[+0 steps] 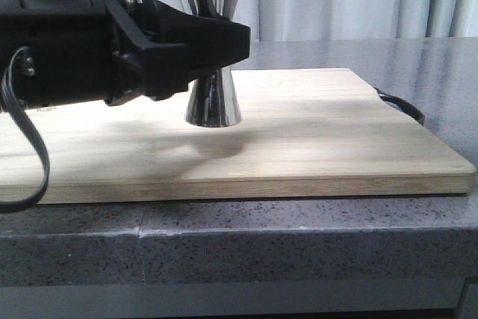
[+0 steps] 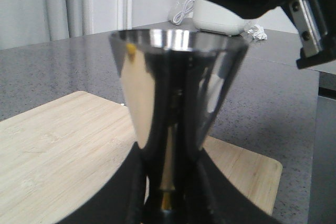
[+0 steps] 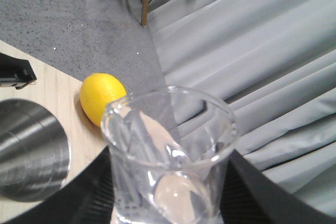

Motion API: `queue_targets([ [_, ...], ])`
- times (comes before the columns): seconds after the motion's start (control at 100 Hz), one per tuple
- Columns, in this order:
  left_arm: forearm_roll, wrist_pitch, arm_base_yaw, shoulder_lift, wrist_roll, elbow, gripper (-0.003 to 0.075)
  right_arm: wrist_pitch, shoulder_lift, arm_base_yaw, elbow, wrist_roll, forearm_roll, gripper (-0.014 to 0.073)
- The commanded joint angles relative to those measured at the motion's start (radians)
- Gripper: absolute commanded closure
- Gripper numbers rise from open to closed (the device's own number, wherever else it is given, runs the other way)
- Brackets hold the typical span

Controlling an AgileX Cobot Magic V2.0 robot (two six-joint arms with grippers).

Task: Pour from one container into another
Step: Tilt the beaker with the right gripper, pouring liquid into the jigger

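Left hand [image 1: 224,46] clamps the shiny steel hourglass jigger [image 1: 213,102] at its waist, upright above the pale wooden board [image 1: 336,132]. Right hand grips the clear glass beaker [image 3: 168,156] aloft, jigger's open mouth at its nine o'clock, yellow lemon [image 3: 101,97] at eleven.

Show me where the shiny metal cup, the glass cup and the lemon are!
Steel jigger [image 2: 178,77]: left wrist view, on its upper cone.
Glass beaker [image 3: 168,150]: right wrist view, on its clear wall below the rim.
Lemon [image 3: 100,98]: right wrist view, on its yellow skin.
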Motion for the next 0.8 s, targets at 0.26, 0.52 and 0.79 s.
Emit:
queue_targets([
  [0.26,-0.021,-0.078,-0.007,-0.041,0.001,-0.023,0.0739,-0.040,-0.031,0.001,-0.038,-0.020,0.020,0.0306],
  [0.52,-0.021,-0.078,-0.007,-0.041,0.001,-0.023,0.0739,-0.026,-0.031,0.001,-0.038,-0.020,-0.019,0.0306],
  [0.79,-0.021,-0.078,-0.007,-0.041,0.001,-0.023,0.0740,-0.017,-0.031,0.001,-0.038,-0.020,-0.041,0.0306],
])
